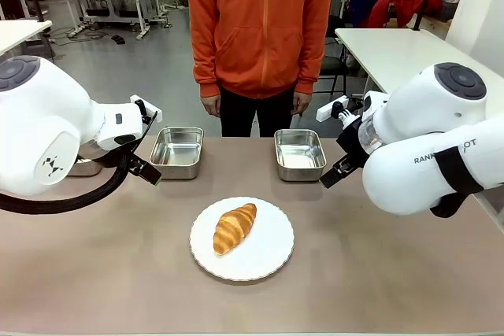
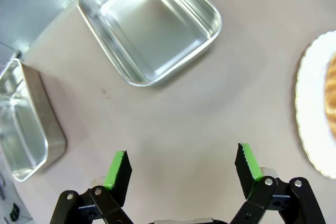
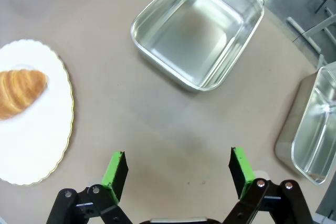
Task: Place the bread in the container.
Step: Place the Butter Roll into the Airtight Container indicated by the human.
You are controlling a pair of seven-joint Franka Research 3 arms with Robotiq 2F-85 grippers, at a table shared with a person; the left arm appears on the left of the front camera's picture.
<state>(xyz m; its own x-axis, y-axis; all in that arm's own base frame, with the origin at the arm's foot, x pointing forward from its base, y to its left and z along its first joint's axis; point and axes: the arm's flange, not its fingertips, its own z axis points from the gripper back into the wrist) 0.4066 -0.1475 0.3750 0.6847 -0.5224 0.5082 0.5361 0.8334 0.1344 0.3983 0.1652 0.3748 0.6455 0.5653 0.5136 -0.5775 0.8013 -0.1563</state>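
Bread (image 1: 235,227): lies on the plate (image 1: 272,267), untouched; by my judgement nothing of the task is done yet.
Plate: round and white, with nothing else on it.
Containers: left container (image 1: 175,171) and right container (image 1: 299,174) stand beyond the plate, both empty.
Left gripper (image 2: 181,162): spread, empty, left of the plate.
Right gripper (image 3: 178,167): spread, empty, right of the plate.
Remaining: grasp, carry, set down.

The left arm (image 1: 43,135) and right arm (image 1: 429,155) are glossy white with dark grey joint caps (image 1: 459,80); a black cable (image 1: 79,203) loops under the left. Black fingers (image 2: 125,178) carry serrated green pads (image 2: 114,165).
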